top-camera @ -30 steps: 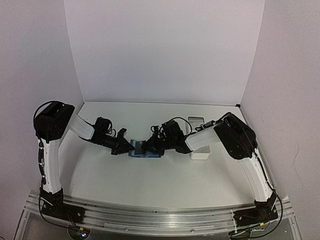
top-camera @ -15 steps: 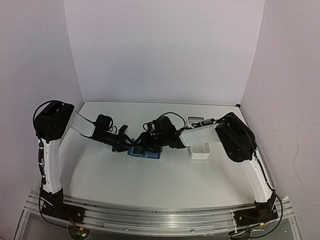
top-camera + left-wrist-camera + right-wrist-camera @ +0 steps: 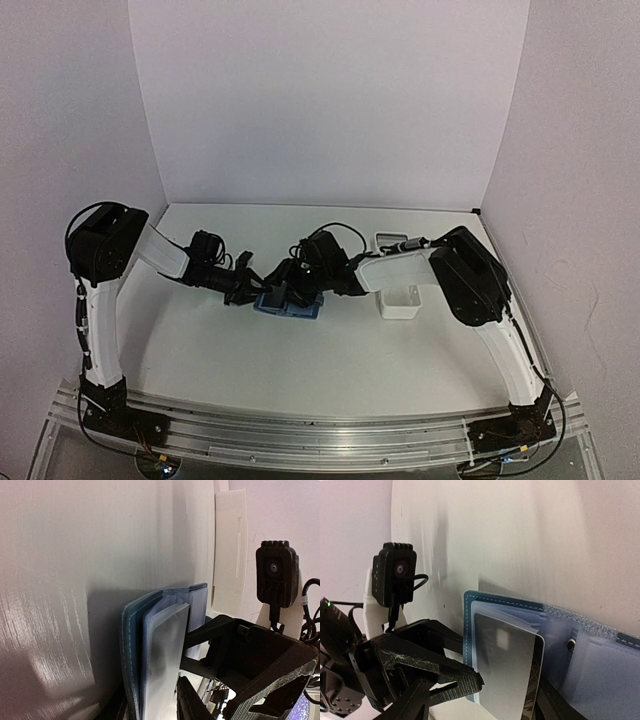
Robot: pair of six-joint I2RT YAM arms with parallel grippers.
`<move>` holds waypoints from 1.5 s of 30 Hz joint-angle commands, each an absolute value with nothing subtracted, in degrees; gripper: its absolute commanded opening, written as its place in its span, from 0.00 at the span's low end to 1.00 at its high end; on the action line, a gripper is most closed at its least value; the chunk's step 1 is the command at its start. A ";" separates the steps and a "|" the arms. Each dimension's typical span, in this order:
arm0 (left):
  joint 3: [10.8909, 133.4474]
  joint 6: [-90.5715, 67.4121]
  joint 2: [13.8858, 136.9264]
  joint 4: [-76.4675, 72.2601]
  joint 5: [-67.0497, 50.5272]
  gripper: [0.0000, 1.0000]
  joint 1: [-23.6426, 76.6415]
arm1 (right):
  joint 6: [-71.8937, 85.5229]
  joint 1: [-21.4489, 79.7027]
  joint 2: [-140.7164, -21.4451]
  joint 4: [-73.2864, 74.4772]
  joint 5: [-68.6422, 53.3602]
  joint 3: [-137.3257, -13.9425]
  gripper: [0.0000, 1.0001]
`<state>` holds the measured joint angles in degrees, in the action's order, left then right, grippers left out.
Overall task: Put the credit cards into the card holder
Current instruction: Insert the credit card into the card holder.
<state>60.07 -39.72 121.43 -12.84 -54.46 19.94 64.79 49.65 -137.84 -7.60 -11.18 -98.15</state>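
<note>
The right tool (image 3: 482,702) stands released, jaws wide either side of a dark glossy rectangular credit card (image 3: 506,665) lying on the opened small blue folding card holder (image 3: 560,630), low in the right wrist frame. The left tool (image 3: 155,709) brackets the holder's edge (clenched or only beside it, I cannot tell) on the white worktop (image 3: 300,370), centre of the top view. This card seems delivered, perhaps not fully pocketed; no others show.

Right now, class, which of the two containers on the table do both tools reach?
The blue wallet, open, with the left tool and right tool at it; the white tray sits apart, further right.
</note>
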 commanded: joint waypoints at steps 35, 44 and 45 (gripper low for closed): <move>54.14 -38.50 117.02 -10.64 -42.85 0.00 22.33 | 52.49 48.94 -124.62 -3.89 -6.61 -92.26 0.66; 53.26 -37.53 114.50 -8.44 -42.58 0.27 22.32 | 54.23 48.95 -126.62 4.61 -4.30 -91.03 0.62; 53.06 -37.29 113.92 -8.10 -42.54 0.31 22.35 | 53.88 48.87 -126.45 5.36 -4.26 -90.75 0.61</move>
<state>54.85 -38.92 116.09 -13.63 -45.65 22.13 54.87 49.15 -126.23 0.54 -5.67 -91.48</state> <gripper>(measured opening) 0.257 0.623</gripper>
